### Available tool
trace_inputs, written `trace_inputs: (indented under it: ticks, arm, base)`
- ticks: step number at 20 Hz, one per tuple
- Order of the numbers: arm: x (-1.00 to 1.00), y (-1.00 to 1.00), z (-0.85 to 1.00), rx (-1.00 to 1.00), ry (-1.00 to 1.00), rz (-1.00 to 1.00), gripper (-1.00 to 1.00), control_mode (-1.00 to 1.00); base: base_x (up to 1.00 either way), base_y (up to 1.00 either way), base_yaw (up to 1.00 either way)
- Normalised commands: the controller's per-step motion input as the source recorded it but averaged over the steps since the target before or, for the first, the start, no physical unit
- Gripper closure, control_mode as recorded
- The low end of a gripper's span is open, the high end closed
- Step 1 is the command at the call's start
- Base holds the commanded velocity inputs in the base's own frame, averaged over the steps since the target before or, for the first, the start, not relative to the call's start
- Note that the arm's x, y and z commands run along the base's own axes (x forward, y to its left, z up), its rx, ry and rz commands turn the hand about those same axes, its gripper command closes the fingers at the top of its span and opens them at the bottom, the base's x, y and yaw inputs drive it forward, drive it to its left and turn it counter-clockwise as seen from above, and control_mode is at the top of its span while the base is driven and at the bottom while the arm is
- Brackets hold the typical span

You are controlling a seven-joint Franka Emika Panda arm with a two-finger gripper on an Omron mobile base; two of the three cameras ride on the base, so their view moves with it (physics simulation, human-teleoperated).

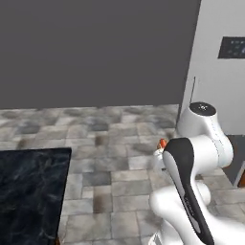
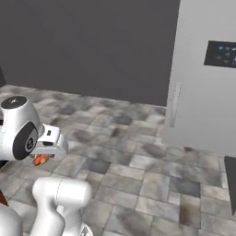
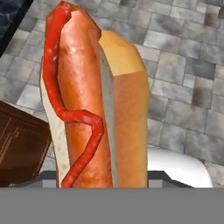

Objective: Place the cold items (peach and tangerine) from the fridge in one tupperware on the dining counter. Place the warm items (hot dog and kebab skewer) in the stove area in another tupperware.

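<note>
A hot dog (image 3: 87,100), a sausage with a red ketchup line in a tan bun, stands close up in the hand view, held over the tiled floor. My gripper (image 2: 43,156) is shut on it, and the fingers show at the bottom of the hand view. From the right base view its orange end (image 2: 40,160) pokes out under the white hand. A small orange tip (image 1: 163,142) also peeks past the arm in the left base view. The peach, tangerine, kebab skewer and tupperware are out of view.
The grey fridge (image 2: 203,92) with its tall handle (image 2: 174,103) and dark panel stands to the right. A black marble counter (image 1: 28,191) lies at the lower left. Brown cabinet front (image 3: 17,148) sits below the hand. Grey tiled floor (image 1: 110,143) stretches ahead to a dark wall.
</note>
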Motion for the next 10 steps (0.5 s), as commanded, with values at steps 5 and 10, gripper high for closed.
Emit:
trace_inputs:
  ticks: [5, 10]
  arm:
    - [0.0, 0.0, 0.0, 0.0, 0.0, 0.0, 1.0, 1.0]
    - [0.0, 0.0, 0.0, 0.0, 0.0, 0.0, 1.0, 1.0]
  base:
    - [0.99, -0.2, 0.42]
    - [1.0, -0.01, 0.53]
